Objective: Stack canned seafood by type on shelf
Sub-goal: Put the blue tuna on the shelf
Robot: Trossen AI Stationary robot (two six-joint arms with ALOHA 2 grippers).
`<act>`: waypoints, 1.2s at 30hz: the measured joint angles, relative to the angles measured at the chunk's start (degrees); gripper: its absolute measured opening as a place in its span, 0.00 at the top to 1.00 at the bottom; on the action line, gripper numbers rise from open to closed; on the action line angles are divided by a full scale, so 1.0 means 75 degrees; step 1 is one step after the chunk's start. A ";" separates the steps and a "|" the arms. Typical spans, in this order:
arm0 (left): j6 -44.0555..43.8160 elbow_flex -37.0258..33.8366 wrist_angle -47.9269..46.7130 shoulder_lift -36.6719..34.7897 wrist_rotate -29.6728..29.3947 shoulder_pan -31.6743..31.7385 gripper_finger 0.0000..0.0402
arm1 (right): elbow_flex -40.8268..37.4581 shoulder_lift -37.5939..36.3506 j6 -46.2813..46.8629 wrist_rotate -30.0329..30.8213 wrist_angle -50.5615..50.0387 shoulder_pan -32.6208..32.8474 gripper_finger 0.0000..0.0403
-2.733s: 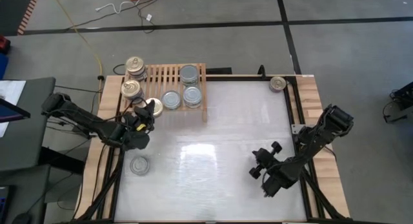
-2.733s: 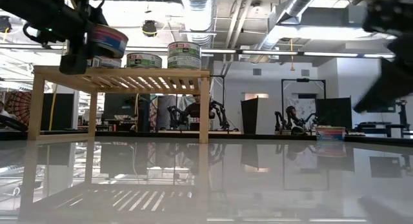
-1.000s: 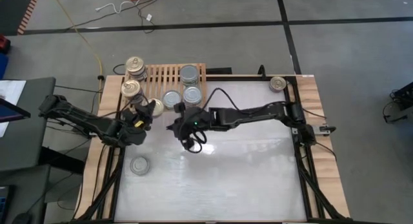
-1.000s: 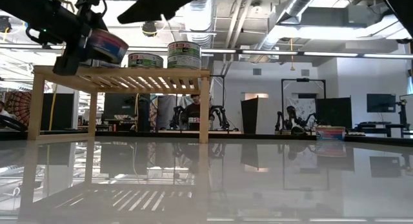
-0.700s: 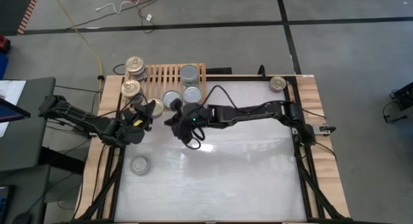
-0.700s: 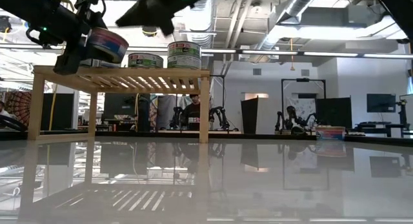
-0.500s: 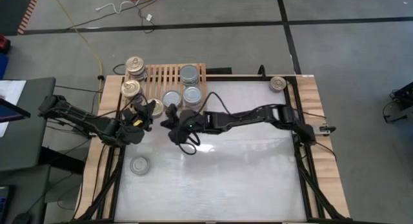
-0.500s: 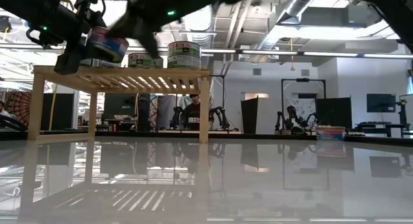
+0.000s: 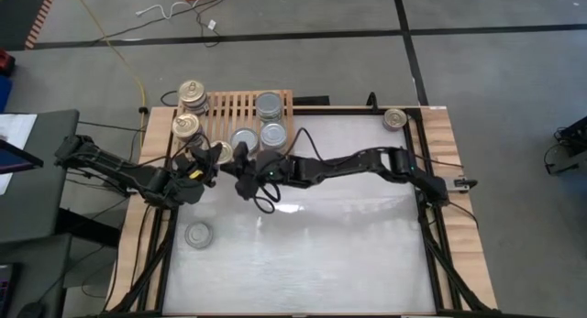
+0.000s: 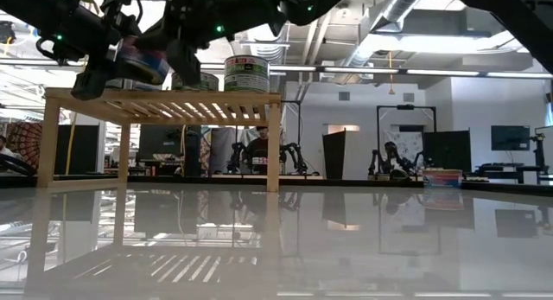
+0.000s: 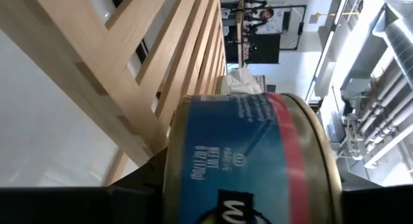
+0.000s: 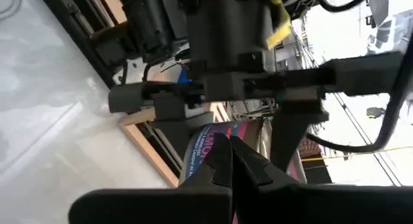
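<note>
- At the left front corner of the shelf, the left gripper holds a gold-topped can, its fingers clamped on the can's sides about halfway open.
- From the left wrist view that can fills the frame, blue label with a red band, lying against the shelf's slats.
- Seen level across the table, the held can is tilted, at the height of the shelf top, at the rack's left end.
- Reaching across from the right side of the table, the right gripper has its fingers pressed together and grips nothing; its tip sits just beside the held can, and whether it touches the can I cannot tell from above.
- Through the right wrist view the closed fingertips point at the can's label, with the left gripper's body just behind.
- On the shelf stand three silver-topped cans and.
- Two gold-topped cans and sit at the shelf's left end.
- One silver can lies on the white table near the left edge, well apart from the shelf.
- Another gold can rests at the table's far right corner.
</note>
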 joint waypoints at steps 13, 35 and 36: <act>0.0019 0.0000 -0.0009 0.0000 -0.0059 0.0003 0.52 | 0.0000 0.0000 -0.0286 0.0392 -0.0047 -0.0229 0.96; 0.0520 0.0000 0.0011 0.0000 -0.0145 -0.0012 0.52 | -0.0003 0.0000 -0.0178 0.0511 -0.0043 -0.0239 0.96; 0.0559 0.0000 0.0010 0.0000 -0.0144 -0.0012 0.52 | -0.0003 0.0000 -0.0107 0.0510 -0.0044 -0.0229 0.96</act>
